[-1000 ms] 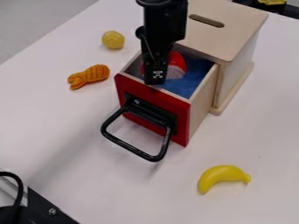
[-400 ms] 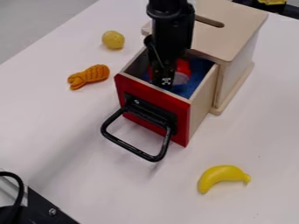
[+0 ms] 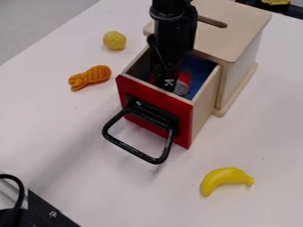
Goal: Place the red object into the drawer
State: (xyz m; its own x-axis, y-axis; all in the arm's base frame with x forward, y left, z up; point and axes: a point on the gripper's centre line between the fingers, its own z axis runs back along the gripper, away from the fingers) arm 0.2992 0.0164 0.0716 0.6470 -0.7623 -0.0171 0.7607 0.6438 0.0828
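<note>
Red object (image 3: 184,78), with a pale part at its lower end, sits inside the drawer (image 3: 186,122), in the upper middle of the frame. It shows just to the right of the lower end of my gripper (image 3: 166,84), which hides its left side from me. My gripper hangs from the top edge of the frame, its tip down within the drawer's walls, near the red front panel. I cannot tell whether I have the red object grasped or released, nor whether we touch.

Blue lining (image 3: 202,72) shows in the drawer to the upper right of the red object. The drawer stands pulled out from the wooden box (image 3: 239,33), which reaches to the upper right of the frame and has a slot in its lid. A black handle (image 3: 135,151) juts from the drawer's front toward the lower left.

On the white table (image 3: 71,142) lie a yellow ball (image 3: 114,40) at the upper left, an orange toy (image 3: 90,77) below it, and a yellow banana (image 3: 225,178) at the lower right.
</note>
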